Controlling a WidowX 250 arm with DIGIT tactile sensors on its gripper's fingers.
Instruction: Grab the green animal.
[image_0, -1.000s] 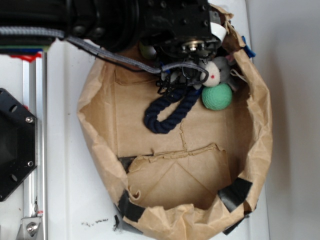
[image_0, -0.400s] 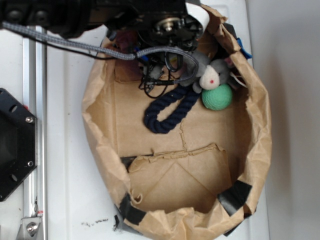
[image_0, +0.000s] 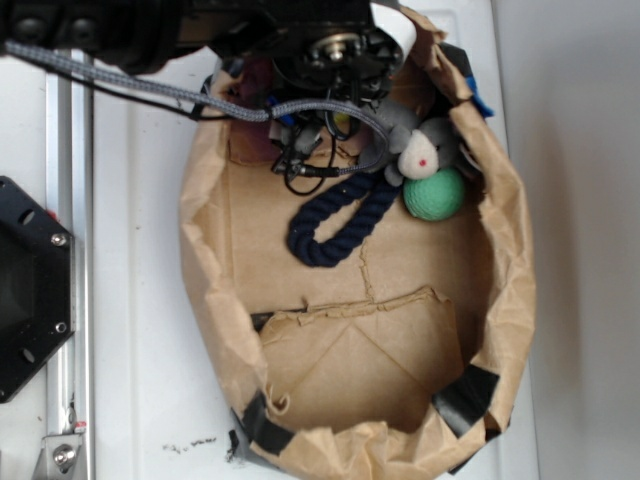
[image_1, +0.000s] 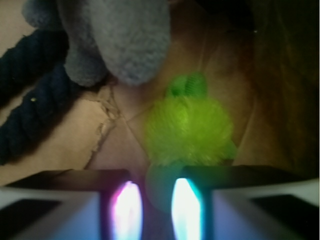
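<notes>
Brown paper bag on the bench: the green animal lies just ahead of the released hand, slightly right of centre.

Bright, even exterior view; dim, blurred wrist view with coloured glare on the fingers

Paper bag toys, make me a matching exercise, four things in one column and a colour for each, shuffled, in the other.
Things:
1. green animal
2. plush mouse
3. knitted ball
4. rope loop

Colours:
A. dark navy
B. grey
C. bright lime
D. teal green

Pairs: 1-C, 2-B, 3-D, 4-A.

All four lie inside the brown paper bag. In the wrist view the gripper sits right at the green animal.
</notes>
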